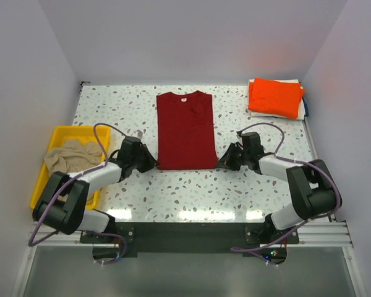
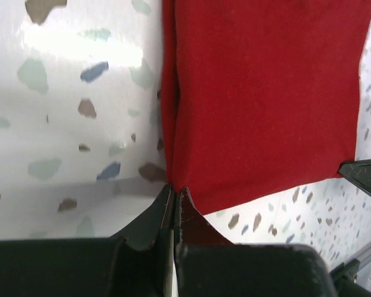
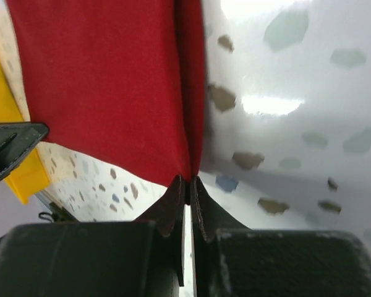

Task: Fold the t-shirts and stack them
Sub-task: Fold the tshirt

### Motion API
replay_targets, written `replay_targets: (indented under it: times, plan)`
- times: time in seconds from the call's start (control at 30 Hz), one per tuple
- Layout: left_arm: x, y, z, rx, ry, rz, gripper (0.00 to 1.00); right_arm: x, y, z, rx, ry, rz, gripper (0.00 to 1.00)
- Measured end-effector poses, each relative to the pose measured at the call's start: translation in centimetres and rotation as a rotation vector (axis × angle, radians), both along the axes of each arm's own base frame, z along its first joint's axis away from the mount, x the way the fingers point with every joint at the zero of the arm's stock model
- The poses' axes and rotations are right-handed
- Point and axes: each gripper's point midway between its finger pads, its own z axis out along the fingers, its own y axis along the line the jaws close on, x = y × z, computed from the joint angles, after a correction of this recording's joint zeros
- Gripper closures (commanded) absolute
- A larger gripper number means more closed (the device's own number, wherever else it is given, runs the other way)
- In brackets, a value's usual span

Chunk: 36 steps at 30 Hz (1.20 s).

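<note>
Left gripper [image 2: 173, 193]: fingers are closing tight on the red tee [image 1: 187, 130] at its near-left hem corner, with only a thin bite of cloth between the tips. Right gripper [image 3: 187, 183]: it is doing the same at the near-right corner, tips pressed together on the folded edge.

The red tee is lying flat mid-table [image 1: 191, 192], sleeves already folded in, collar on the far side. The orange tee [image 1: 274, 97] is sitting folded, far-right of the red tee. The beige tee [image 1: 71, 154] is lying crumpled in the tray [image 1: 60, 130], left of the red tee.

Risks, as I'm reading it:
- Both bites are sitting right at the corner tips, so any jerk on lift is likely pulling cloth out.
- The side edges are doubled. If a gripper is holding only the top layer, the tucked sleeve is dropping open mid-fold.
- With arms lifting or travelling unevenly, the hem is landing skewed against the collar.
- With too low a carry, the hem is dragging the body and bunching it.
</note>
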Motion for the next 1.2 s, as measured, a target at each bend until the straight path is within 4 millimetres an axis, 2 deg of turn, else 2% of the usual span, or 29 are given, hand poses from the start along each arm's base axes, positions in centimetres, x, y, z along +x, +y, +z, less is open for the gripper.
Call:
replay_targets:
  times: [0.2,0.4,0.53,0.67,0.8,0.9,1.03,1.2]
  plan:
    - [-4.4,0.7,1.8,-0.045,-0.033,-0.037,1.0,-4.6,-0.5,2.5,0.042,-0.061,0.047,1.0]
    - [-9.0,1.0,2.5,-0.096,-0.062,-0.092,1.0,-10.1,-1.1,3.6,0.077,-0.101,0.1,1.0]
    - [-12.1,-0.2,3.0,-0.144,-0.076,-0.158,1.0,-12.9,-1.9,4.2,0.088,-0.131,0.109,1.0]
    - [-14.1,-0.8,3.1,-0.163,-0.051,-0.188,1.0,-14.7,-2.5,4.9,0.092,-0.146,0.109,1.0]
    - [-14.4,-0.6,3.4,-0.171,-0.038,-0.157,1.0,-15.7,-2.8,5.0,0.087,-0.129,0.11,1.0]
    - [-14.0,-0.5,4.4,-0.163,-0.036,-0.134,1.0,-15.8,-3.0,5.1,0.068,-0.094,0.11,1.0]
    - [-12.2,-1.1,6.9,-0.147,-0.048,-0.115,1.0,-14.6,-2.7,6.4,0.049,-0.074,0.109,1.0]
    - [-9.3,-2.4,9.6,-0.125,-0.066,-0.1,1.0,-11.8,-2.3,8.6,0.026,-0.087,0.087,1.0]
